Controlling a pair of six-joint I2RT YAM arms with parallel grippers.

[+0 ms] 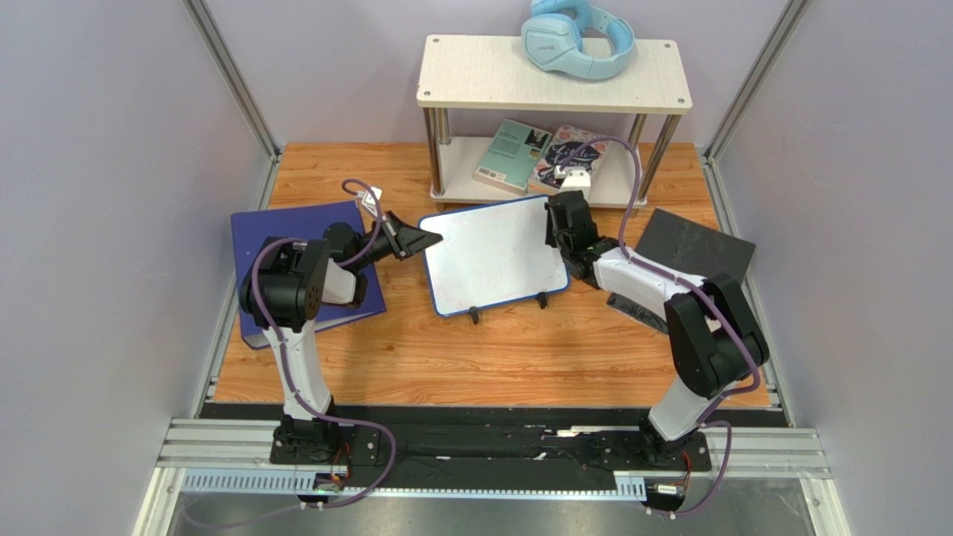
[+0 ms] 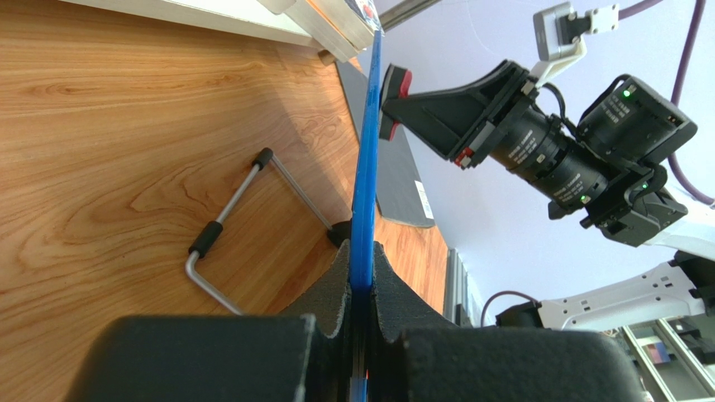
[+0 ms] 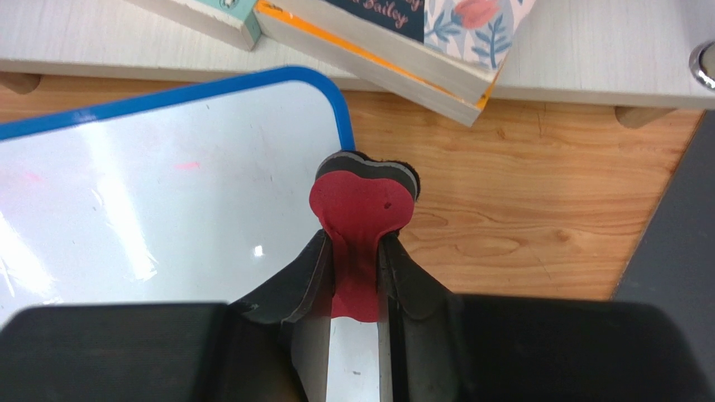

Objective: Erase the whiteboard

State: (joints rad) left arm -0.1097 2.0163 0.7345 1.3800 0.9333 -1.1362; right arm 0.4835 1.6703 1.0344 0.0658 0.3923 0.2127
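At centre left of the top view, I see the left gripper (image 1: 418,240) pinching the blue left edge of the whiteboard (image 1: 498,259). The whiteboard stands tilted on the desk (image 1: 447,357) at frame centre, its glossy face white. At its upper right corner, the right gripper (image 1: 557,218) is clamped on a red eraser (image 3: 362,201), just beside the frame.

The wooden counter (image 1: 447,357) is enclosed by plain pale lilac walls (image 1: 101,168), which are met at the far corners by slanting metal posts (image 1: 232,76). A small white two-tier shelf (image 1: 481,73) on metal legs is set against the back wall. The scene is lit evenly.
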